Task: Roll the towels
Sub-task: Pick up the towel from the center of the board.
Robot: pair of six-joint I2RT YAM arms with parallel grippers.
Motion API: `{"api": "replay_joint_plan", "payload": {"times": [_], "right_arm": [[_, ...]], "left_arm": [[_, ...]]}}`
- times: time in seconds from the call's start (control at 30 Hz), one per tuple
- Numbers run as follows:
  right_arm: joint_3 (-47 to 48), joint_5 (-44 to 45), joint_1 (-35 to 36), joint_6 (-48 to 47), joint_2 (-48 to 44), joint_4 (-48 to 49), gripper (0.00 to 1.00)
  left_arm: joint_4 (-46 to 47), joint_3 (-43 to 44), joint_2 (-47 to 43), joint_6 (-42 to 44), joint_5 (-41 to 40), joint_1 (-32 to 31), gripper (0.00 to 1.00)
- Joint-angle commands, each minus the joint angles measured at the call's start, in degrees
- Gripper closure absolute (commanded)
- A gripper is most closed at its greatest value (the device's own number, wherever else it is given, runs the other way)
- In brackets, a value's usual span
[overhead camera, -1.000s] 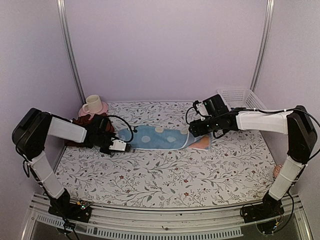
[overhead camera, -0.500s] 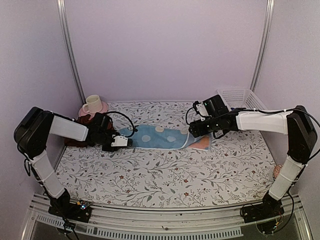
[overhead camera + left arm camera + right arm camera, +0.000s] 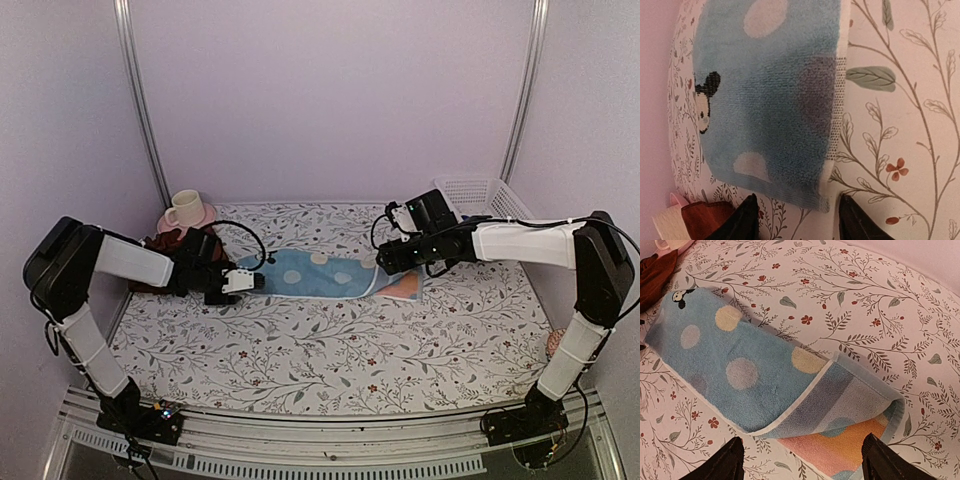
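Overhead view of a table under a white floral-print covering (image 3: 330, 345), with two robot arms reaching in from either side.

Across the middle of the covering, a small light-blue towel (image 3: 310, 272) with pale spots, stretched left to right and flat along most of its length. Folded back over itself at the right end, baring a pinkish-orange patch under the fold.

Low at the towel's left end, the left gripper (image 3: 247, 283), fingers (image 3: 742, 220) parted. Towel's end edge and near corner sitting between them, not pinched. Nothing held.

Over the folded right end, the right gripper (image 3: 385, 263), fingers (image 3: 722, 465) spread wide, one to each side of the pinkish-orange patch. No cloth clamped between them.

At the far left edge of the table, just behind the left gripper, a dark maroon towel (image 3: 168, 240), bunched up and partly hidden by the arm.

On or against that maroon heap, a pink saucer (image 3: 203, 217) carrying a cream cup (image 3: 183, 208); impossible to tell which.

In the far right corner, behind the right arm, a white plastic basket (image 3: 480, 195).
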Motion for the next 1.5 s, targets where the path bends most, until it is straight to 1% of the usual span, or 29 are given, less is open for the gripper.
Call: {"api": "replay_joint_plan", "payload": {"times": [0.0, 0.1, 0.3, 0.47, 0.67, 0.93, 1.17, 1.27, 1.37, 1.47], "right_arm": [[-0.89, -0.17, -0.14, 0.59, -1.75, 1.46, 0.18], [-0.89, -0.1, -0.16, 0.6, -1.53, 1.54, 0.18], [-0.85, -0.34, -0.14, 0.77, -1.01, 1.72, 0.18], [-0.8, -0.43, -0.17, 0.91, -1.13, 1.7, 0.18], [-0.97, -0.37, -0.19, 0.94, -1.05, 1.72, 0.18], [-1.0, -0.38, -0.21, 0.84, -0.79, 1.81, 0.18], [-0.99, -0.65, -0.22, 0.77, -0.7, 1.81, 0.18], [-0.76, -0.93, -0.19, 0.67, -0.53, 1.81, 0.18], [-0.63, -1.21, -0.14, 0.6, -0.2, 1.76, 0.18], [-0.62, -1.47, -0.1, 0.37, -0.08, 1.81, 0.18]], "left_arm": [[5.13, -4.28, -0.62, -3.84, -3.48, -2.0, 0.44], [8.81, -6.14, -1.08, -5.12, -5.85, -2.75, 0.44], [13.39, -7.99, -1.03, -6.93, -10.03, -3.9, 0.43], [15.55, -8.94, -1.43, -8.59, -10.95, -4.72, 0.42], [20.39, -9.19, 0.61, -11.15, -16.73, -6.85, 0.42], [23.13, -9.57, 1.65, -14.9, -17.59, -7.41, 0.41], [32.47, -12.05, 3.3, -13.47, -22.76, -8.38, 0.43], [36.84, -13.54, 4.13, -11.88, -24.16, -9.11, 0.5], [38.26, -13.87, 4.83, -11.36, -23.93, -9.72, 0.68], [39.36, -13.78, 6.04, -11.03, -24.14, -10.1, 0.9]]}}
